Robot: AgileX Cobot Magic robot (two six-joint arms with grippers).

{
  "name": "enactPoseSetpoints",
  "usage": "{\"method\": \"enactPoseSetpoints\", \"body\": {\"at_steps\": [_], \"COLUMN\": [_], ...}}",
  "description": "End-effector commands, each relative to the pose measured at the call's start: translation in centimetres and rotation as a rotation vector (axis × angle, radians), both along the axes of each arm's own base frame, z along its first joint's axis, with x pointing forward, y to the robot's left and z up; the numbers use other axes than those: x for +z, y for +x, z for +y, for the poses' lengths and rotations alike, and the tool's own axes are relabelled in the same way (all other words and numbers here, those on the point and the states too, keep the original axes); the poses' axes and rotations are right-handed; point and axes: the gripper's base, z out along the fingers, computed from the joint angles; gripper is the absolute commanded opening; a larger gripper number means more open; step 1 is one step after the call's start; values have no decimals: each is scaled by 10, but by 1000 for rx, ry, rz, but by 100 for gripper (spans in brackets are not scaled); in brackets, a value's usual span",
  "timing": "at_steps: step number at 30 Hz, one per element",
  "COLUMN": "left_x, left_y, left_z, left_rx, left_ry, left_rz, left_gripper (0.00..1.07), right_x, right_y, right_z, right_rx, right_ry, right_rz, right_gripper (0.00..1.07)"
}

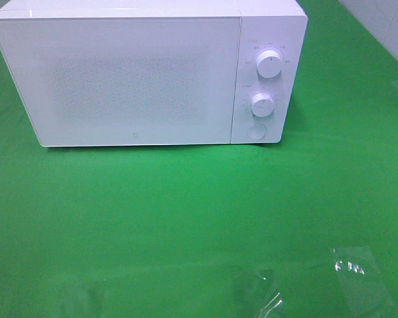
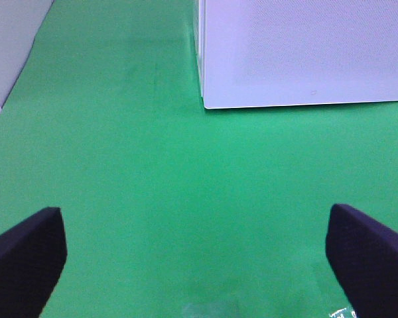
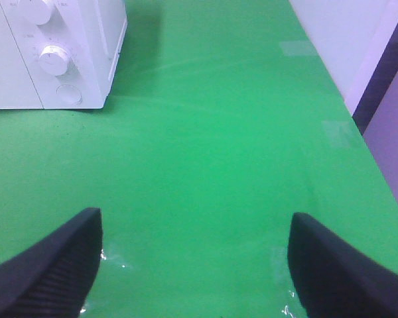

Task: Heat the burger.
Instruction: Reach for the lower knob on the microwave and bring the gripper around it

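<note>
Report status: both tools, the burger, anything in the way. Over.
Left tool open, empty. Right tool open, empty. Burger not in view. Microwave door shut, no way in yet.

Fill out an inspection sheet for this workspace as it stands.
Surface: green table cover, flat.
Job's things: burger not seen in any view; white microwave stands at the back, door shut.
Clutter: clear shiny patches, likely tape, near the front edge.
Grippers: left claw open, holding nothing; right claw open, holding nothing.
Cables: nothing seen.
Surroundings: pale wall beside the table.
</note>
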Motion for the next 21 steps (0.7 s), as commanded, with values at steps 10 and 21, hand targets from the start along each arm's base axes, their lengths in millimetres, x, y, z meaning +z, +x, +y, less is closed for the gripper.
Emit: {"method": "enactPoseSetpoints", "body": {"at_steps": [10,21], "left_x": [0,0], "left_y": [-3,-3], "left_z": [0,0], "left_rx": [7,7], "left_ry": [1,1], "left_rz": [-30,-30], "left_gripper": [100,100], "right_x": [-1,3], "right_y": [-4,-4], "right_z": [0,0], "right_rx": [-7,-2], "right_ry": [8,11], "right_rz": [-19,-38], "right_gripper": [73,73]}}
